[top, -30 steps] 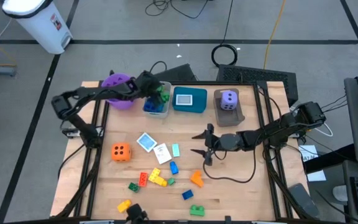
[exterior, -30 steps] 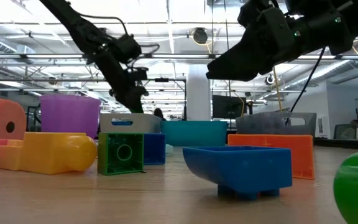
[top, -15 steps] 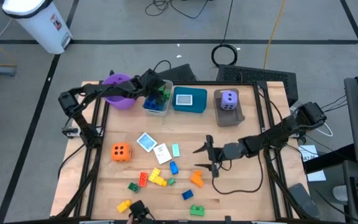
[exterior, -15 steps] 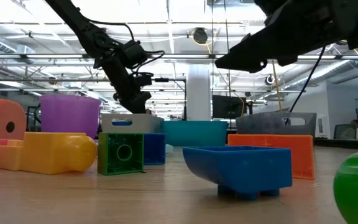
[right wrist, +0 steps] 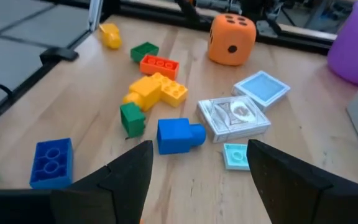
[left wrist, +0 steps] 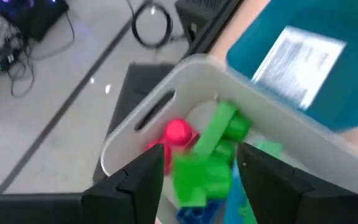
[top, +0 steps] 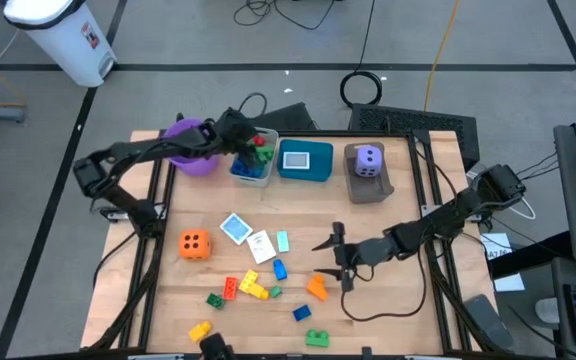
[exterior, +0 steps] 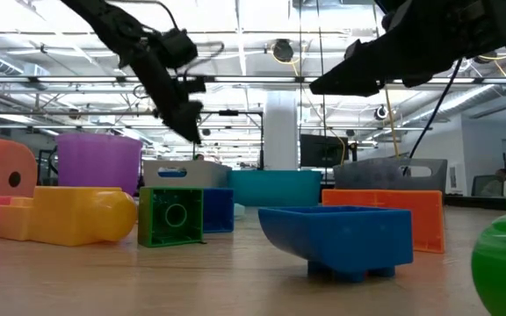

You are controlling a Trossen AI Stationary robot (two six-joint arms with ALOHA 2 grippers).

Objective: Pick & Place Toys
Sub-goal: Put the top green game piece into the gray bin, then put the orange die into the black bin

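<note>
My left gripper [top: 251,142] hangs open over the grey bin [top: 255,170] at the table's far edge. In the left wrist view [left wrist: 201,158] its fingers stand apart above green bricks [left wrist: 207,171] and a red brick [left wrist: 178,132] lying in the bin. My right gripper [top: 321,258] is open and empty above the table, just beyond an orange brick [top: 316,288]. Its wrist view [right wrist: 201,149] looks over a blue brick [right wrist: 179,135], yellow brick [right wrist: 154,92], white and blue cards [right wrist: 235,115] and the orange die [right wrist: 232,38]. The purple die [top: 368,160] sits in the brown bin.
A purple bucket [top: 190,145] stands left of the grey bin. A teal bin [top: 305,160] holding a card and the brown bin [top: 370,185] line the far edge. Several loose bricks [top: 253,290] lie near the front edge. Bare wood shows in the table's middle and on its right.
My left gripper has risen over the grey bin; a red brick now shows on top of the green ones in the bin. My right gripper, still open, has moved toward the table's near edge, closer to the orange brick.
</note>
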